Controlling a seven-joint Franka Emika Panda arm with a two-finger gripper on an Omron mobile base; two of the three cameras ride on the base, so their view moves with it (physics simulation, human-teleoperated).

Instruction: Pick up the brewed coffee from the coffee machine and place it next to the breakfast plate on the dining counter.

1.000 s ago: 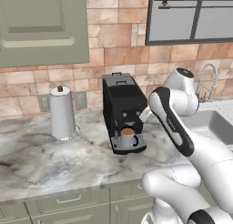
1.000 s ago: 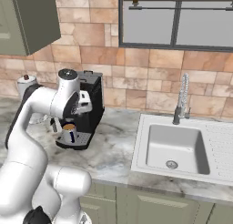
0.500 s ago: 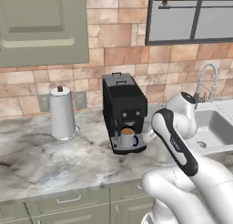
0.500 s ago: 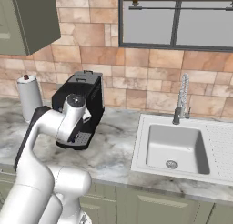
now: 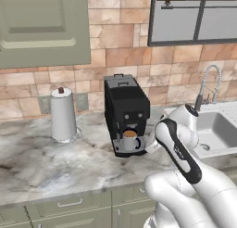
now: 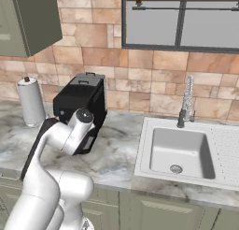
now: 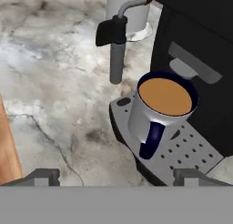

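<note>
The arm has folded down from the high reach it held a second ago: in the left base view its white forearm and dark elbow now lie low at the right of centre, just beside the coffee machine (image 5: 126, 112), where before the wrist stood up beside the machine's upper body. In the right base view the arm's upper joint now sits in front of the machine (image 6: 83, 110) at centre left and hides its drip tray.

The brewed coffee (image 7: 160, 110) sits on the grey perforated drip tray (image 7: 182, 150), under the spout, with its dark blue handle turned toward the lower part of the hand view. In the left base view the same mug (image 5: 130, 140) shows just right of centre, untouched and full of brown liquid.

The gripper (image 7: 117, 176) is spread wide and holds nothing; its two dark fingertips (image 7: 42, 175) rise at the bottom corners of the hand view, well apart, with the mug between and above them. The steam wand (image 7: 116, 50) hangs at upper centre, beside the mug.

By my reading, the approach is nearly lined up: the hand is low, level with the mug and aimed at it. The grasp is not yet made, and the carry to the dining counter is all still ahead.

The paper-towel roll (image 5: 63, 115) stands at centre left, where it was.
</note>
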